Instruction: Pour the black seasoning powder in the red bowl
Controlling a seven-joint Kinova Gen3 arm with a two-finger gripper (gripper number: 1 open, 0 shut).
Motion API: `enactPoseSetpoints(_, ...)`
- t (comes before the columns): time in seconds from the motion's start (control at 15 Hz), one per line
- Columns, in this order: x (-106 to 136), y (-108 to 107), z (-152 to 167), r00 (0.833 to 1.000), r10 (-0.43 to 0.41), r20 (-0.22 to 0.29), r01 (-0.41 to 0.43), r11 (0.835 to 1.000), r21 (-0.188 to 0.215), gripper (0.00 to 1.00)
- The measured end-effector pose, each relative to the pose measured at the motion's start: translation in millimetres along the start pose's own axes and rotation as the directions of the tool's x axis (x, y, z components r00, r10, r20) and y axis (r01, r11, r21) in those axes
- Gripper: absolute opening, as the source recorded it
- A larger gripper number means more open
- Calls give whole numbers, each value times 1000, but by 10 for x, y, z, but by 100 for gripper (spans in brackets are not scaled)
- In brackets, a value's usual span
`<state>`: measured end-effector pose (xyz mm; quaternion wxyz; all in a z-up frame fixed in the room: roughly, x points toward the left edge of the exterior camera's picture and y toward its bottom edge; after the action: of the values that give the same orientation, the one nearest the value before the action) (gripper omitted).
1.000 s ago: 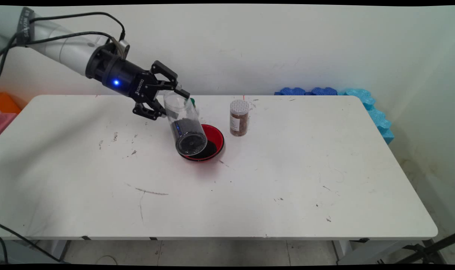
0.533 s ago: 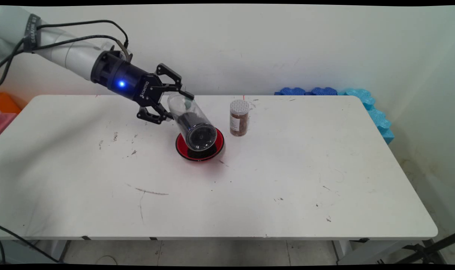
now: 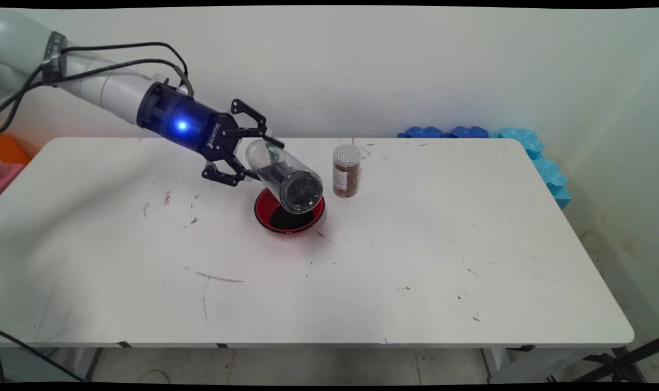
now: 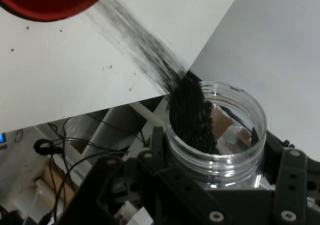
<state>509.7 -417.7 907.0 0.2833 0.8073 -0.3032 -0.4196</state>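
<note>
Gripper: clamped on clear jar, tipped mouth-down over red bowl. Black grains streaming out into bowl. Spice jar upright just beside, on worktop.

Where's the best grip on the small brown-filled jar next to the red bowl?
Likely the small jar mid-body, just under its pale lid, gripper coming from the right or front. It stands upright and narrow, so a side pinch should fit. Its left is crowded: the red bowl and the tilted clear jar held by the gripper sit close there.
</note>
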Motion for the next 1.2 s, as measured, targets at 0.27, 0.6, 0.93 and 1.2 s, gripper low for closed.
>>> enactPoseSetpoints(0.27, 5, -25, 48, 999, -40, 3, 40, 999, -7, 0)
enactPoseSetpoints(0.6, 27, -58, 106, 997, -72, 8, 72, 997, -13, 0)
enactPoseSetpoints(0.93, 55, -58, 166, 996, -83, 11, 83, 996, -18, 0)
enactPoseSetpoints(1.2, 48, -56, 214, 996, -86, 14, 86, 996, -23, 0)
